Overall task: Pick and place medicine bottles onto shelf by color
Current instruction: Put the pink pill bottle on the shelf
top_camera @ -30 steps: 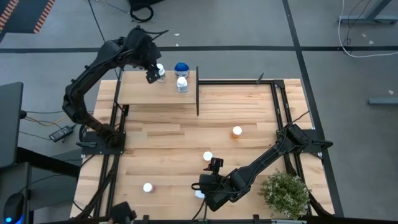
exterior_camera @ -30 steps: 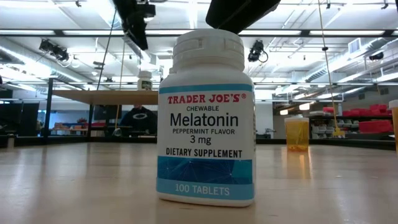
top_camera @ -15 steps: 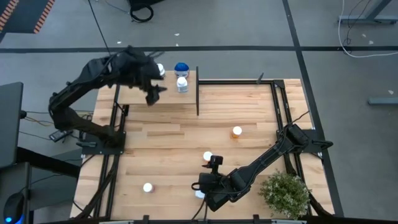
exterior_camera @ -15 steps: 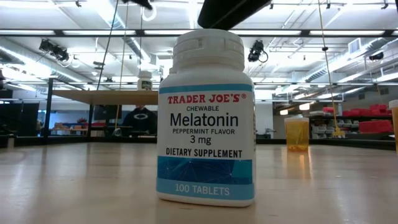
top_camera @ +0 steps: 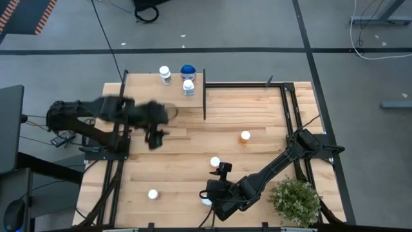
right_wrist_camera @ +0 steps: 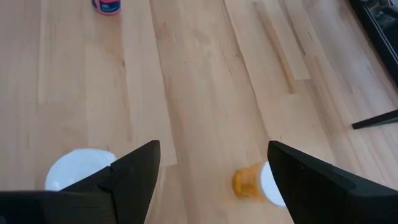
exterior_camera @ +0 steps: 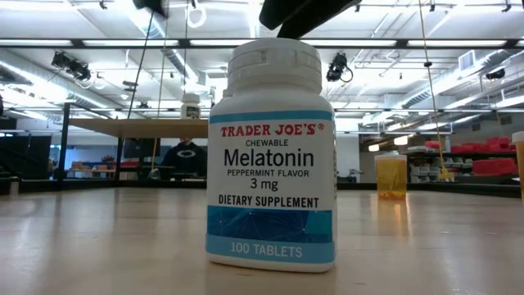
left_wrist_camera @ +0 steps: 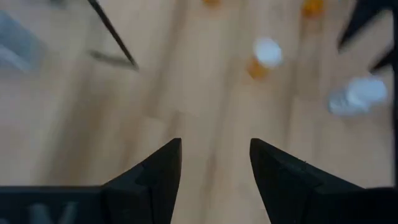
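On the shelf [top_camera: 145,96] at the table's far left corner stand three medicine bottles: a white-capped one [top_camera: 165,73], a blue-topped one [top_camera: 187,69] and a clear white-capped one [top_camera: 188,86]. Below the shelf's near edge the left gripper [top_camera: 154,136] hangs over bare planks, blurred, its fingers apart with nothing between them. At the near edge the right gripper [top_camera: 220,171] hovers wide open and empty, beside a white-capped bottle [top_camera: 215,162]. An orange bottle [top_camera: 244,136] stands mid-table; another, pink with a blue label, [top_camera: 152,193] stands near-left. A potted plant [top_camera: 295,200] sits near-right.
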You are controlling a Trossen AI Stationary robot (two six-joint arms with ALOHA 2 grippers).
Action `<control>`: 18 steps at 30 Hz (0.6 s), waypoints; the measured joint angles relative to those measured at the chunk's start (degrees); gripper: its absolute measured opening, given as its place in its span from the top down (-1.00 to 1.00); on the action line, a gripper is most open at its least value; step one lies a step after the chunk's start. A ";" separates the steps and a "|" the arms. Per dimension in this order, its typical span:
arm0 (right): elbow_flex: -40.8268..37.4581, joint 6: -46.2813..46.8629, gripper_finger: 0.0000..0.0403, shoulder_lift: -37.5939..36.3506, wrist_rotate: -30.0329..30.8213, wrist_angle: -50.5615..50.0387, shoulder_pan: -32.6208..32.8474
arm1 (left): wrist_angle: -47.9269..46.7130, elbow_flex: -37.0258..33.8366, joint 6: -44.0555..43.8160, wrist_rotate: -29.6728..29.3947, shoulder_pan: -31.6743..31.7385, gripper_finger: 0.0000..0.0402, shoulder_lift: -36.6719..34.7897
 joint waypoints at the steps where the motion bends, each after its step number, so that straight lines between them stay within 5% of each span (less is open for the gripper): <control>1: 0.00 -0.56 -0.52 0.00 0.02 -0.04 0.04 | 0.90 -2.98 -2.70 0.16 -2.17 0.02 -1.08; 11: 0.00 -6.79 -0.52 0.00 6.63 -0.26 -0.07 | 7.24 -16.08 -31.00 -0.23 -24.68 0.04 -5.83; 18: 0.00 -7.68 -0.52 0.00 7.56 -0.13 -1.80 | 12.44 -19.51 -39.43 -1.16 -36.22 0.08 -2.73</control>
